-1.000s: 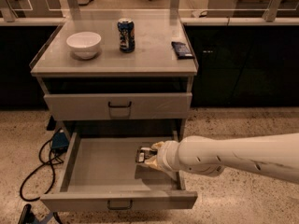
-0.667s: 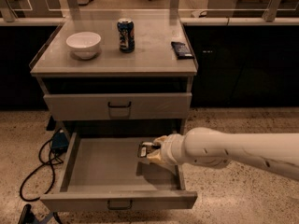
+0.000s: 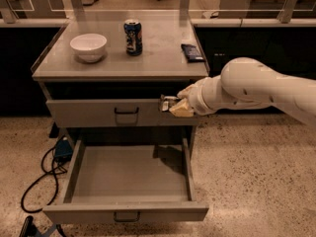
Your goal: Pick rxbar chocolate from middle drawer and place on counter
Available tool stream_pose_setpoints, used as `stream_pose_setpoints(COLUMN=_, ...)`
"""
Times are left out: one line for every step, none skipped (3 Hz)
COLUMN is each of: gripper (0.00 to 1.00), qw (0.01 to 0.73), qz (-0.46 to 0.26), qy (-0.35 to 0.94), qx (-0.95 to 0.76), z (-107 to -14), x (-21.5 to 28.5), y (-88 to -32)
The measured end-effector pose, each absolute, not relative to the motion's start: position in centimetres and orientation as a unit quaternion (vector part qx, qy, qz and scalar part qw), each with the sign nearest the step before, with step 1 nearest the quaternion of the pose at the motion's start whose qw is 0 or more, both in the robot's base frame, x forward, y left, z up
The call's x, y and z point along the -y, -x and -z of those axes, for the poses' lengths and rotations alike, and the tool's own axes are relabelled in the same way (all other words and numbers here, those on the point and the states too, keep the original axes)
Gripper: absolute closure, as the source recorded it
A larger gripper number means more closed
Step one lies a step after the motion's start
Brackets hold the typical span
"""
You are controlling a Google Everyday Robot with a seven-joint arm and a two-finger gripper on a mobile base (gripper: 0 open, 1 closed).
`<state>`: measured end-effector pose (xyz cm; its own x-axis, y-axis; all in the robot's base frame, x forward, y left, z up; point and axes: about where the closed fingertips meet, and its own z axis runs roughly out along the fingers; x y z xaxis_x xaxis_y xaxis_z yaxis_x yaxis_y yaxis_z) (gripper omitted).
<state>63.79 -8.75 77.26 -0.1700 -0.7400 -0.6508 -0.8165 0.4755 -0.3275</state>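
Speckled stone floor [image 3: 247, 172] runs around a grey cabinet, with dark benches behind it. On the cabinet's surface [image 3: 163, 63] I see a white bowl [image 3: 89, 47] at the left, a drink can [image 3: 133, 37] upright near the middle, and a flat dark blue packet [image 3: 192, 52] by the right edge, all well apart. My white arm [image 3: 247, 88] reaches in from the right. Its end effector [image 3: 167, 105] hangs in front of the closed upper drawer [image 3: 98, 113], just below the surface's front edge. It is clenched on the chocolate bar [image 3: 163, 102], of which only a small dark end shows between the fingers. Below, the middle drawer [image 3: 126, 212] stands pulled out, and the arm's shadow falls on its bare floor. A black cable [image 3: 39, 174] lies looped on the ground at the left.
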Motion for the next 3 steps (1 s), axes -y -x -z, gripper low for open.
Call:
stream_pose_setpoints(gripper=1.00, qw=0.393, qz=-0.049, qy=0.512, qx=-0.762, z=-76.8, x=8.4, y=-63.5)
stream_pose_setpoints(gripper=1.00, qw=0.408, qz=-0.033, qy=0.518, qx=-0.751, z=-79.8, x=8.9, y=-64.6)
stream_pose_setpoints(gripper=1.00, qw=0.419, qz=0.001, qy=0.539, qx=-0.730, z=-87.1, x=8.6, y=-67.1)
